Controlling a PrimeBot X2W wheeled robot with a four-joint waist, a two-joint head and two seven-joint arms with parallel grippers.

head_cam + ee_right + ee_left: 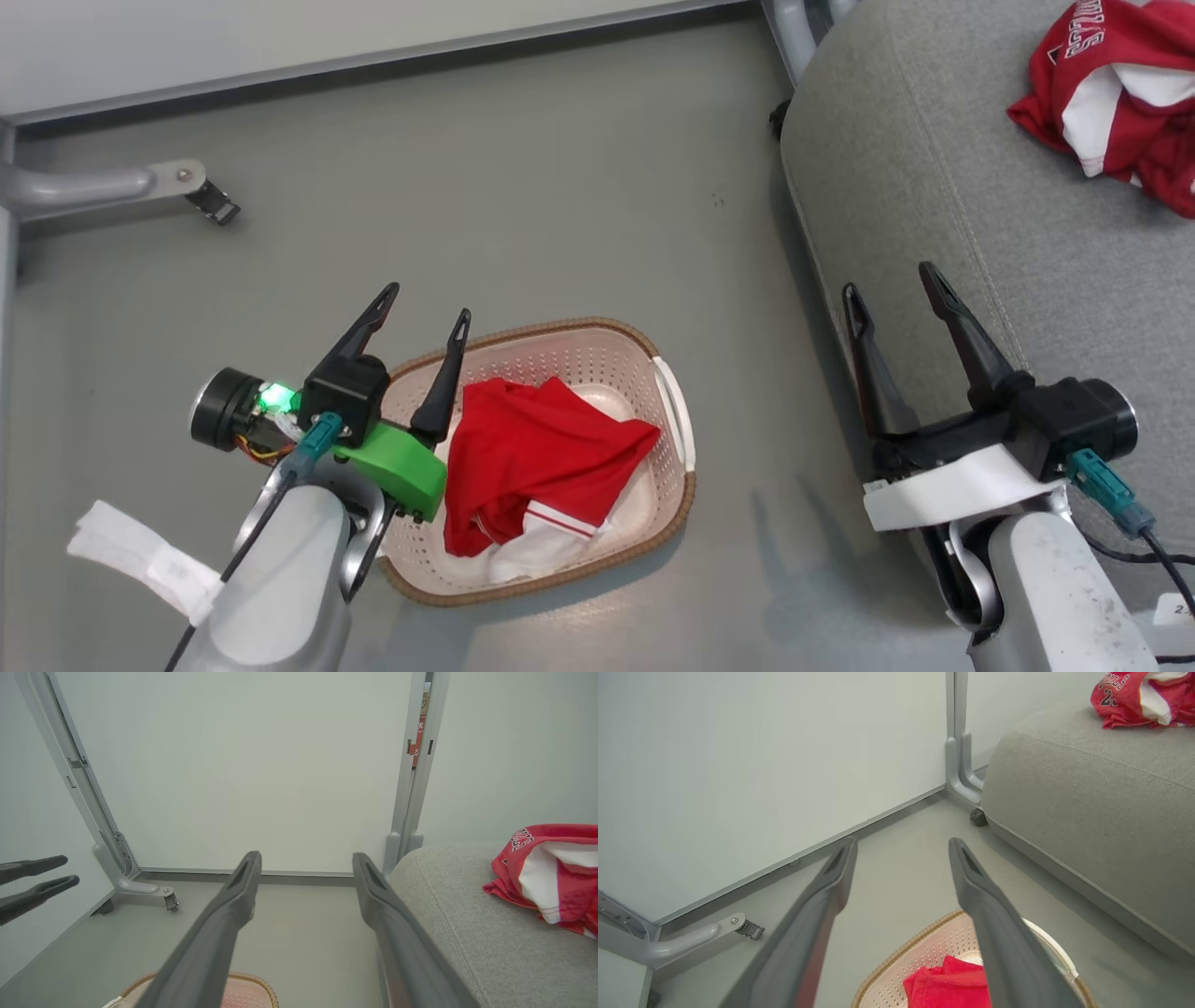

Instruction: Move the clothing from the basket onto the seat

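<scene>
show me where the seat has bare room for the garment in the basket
The seat is bare from its edge beside the right gripper up to the red garment crumpled at the head view's upper right. The floor between basket and seat is bare. Crowded: the basket's left rim, by the left gripper.

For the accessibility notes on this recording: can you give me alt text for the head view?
One red garment lies in the cream basket on the grey floor, and a second red garment sits on the grey seat at upper right. The left gripper hangs open over the basket's left edge; the right gripper, also open, hangs over the seat's edge.
</scene>
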